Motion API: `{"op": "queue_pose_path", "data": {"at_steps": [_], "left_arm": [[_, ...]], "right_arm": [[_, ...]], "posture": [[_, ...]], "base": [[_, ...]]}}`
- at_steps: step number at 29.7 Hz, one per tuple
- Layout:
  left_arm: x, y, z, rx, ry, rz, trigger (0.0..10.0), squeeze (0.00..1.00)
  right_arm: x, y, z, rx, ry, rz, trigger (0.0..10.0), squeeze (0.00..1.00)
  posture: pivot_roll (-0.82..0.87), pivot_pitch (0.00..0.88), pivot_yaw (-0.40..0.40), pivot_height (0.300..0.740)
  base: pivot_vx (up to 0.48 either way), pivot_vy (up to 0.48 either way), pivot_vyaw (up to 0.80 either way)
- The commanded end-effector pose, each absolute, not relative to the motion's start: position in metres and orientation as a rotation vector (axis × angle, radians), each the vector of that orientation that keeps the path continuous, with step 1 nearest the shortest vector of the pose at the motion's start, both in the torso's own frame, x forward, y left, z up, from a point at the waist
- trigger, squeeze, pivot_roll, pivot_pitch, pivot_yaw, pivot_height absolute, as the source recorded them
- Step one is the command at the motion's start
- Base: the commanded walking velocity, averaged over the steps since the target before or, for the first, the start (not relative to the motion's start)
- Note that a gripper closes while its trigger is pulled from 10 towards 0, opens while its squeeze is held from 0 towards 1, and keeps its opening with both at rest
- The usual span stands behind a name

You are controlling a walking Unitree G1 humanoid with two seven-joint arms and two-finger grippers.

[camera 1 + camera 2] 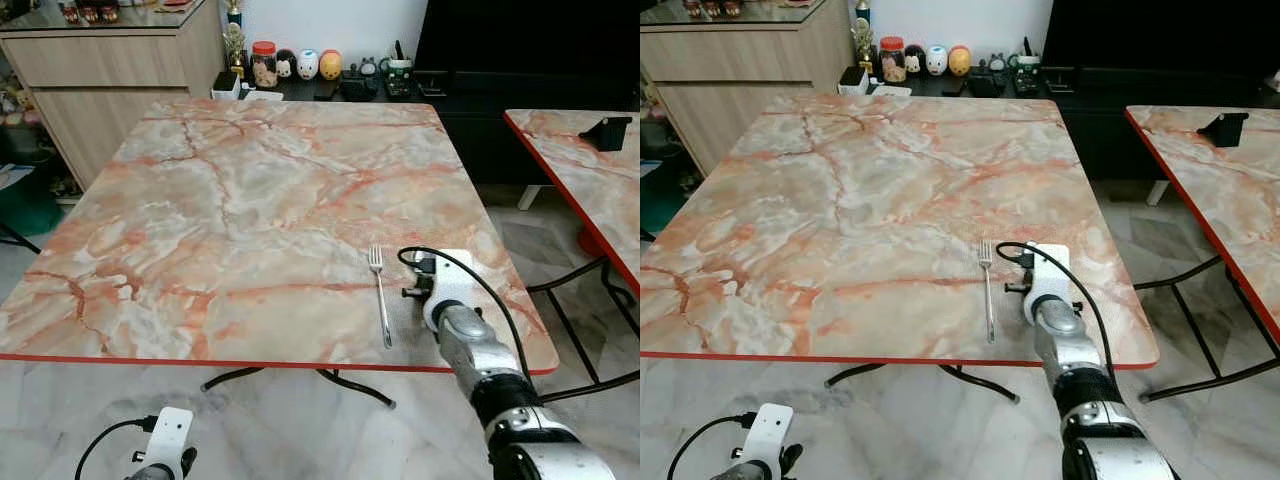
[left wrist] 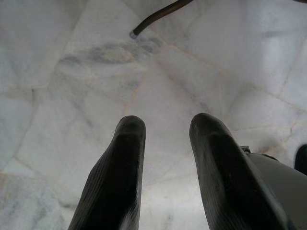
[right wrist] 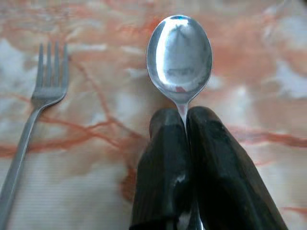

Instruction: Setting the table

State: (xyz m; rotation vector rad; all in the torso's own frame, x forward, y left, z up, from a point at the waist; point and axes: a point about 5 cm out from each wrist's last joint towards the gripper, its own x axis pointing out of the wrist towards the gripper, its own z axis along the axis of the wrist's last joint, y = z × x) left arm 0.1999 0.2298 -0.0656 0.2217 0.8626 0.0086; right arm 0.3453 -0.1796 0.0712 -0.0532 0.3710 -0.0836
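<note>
Spoon (image 3: 179,57) clamped by its neck in right gripper (image 3: 184,120), fingers pressed together on handle, bowl pointing away, held just above marble surface (image 1: 240,200) near its front edge. Beside it, to robot's left: fork (image 1: 380,295), lying flat on surface, tines pointing away, roughly parallel to spoon and apart from it. Left gripper (image 2: 168,129) idle low over floor (image 2: 96,62), fingers apart, empty. Judged progress: fork placed; spoon not yet released; no plate, cup or other setting items visible on surface.
</note>
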Motion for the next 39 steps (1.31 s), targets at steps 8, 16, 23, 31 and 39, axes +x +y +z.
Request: {"op": "queue_pose_path", "data": {"at_steps": [8, 16, 23, 31, 39], "left_arm": [[0.198, 0.23, -0.066, 0.236, 0.855, 0.014, 10.0, 0.0], [0.199, 0.232, -0.065, 0.231, 0.83, 0.042, 10.0, 0.0], [0.196, 0.233, -0.065, 0.238, 0.803, 0.049, 10.0, 0.0], [0.201, 0.236, -0.06, 0.269, 0.764, 0.065, 10.0, 0.0], [0.206, 0.238, -0.057, 0.296, 0.748, 0.084, 10.0, 0.0]], "right_arm": [[0.329, -0.196, 0.108, -0.143, 0.106, -0.09, 10.0, 0.0], [0.311, -0.191, 0.138, -0.179, -0.091, -0.042, 10.0, 0.0], [0.298, -0.19, 0.146, -0.175, -0.184, -0.052, 10.0, 0.0], [0.297, -0.187, 0.154, -0.144, -0.232, -0.07, 10.0, 0.0], [0.298, -0.183, 0.163, -0.143, -0.269, -0.064, 10.0, 0.0]], "posture": [[0.02, 0.011, -0.025, 0.74], [0.02, 0.005, -0.023, 0.74], [0.02, 0.0, -0.014, 0.74], [0.02, 0.0, -0.012, 0.74], [0.01, 0.0, -0.019, 0.74]], "base": [[0.0, 0.0, 0.0], [0.0, 0.0, 0.0], [0.0, 0.0, 0.0], [0.0, 0.0, 0.0], [0.0, -0.08, 0.0]]}}
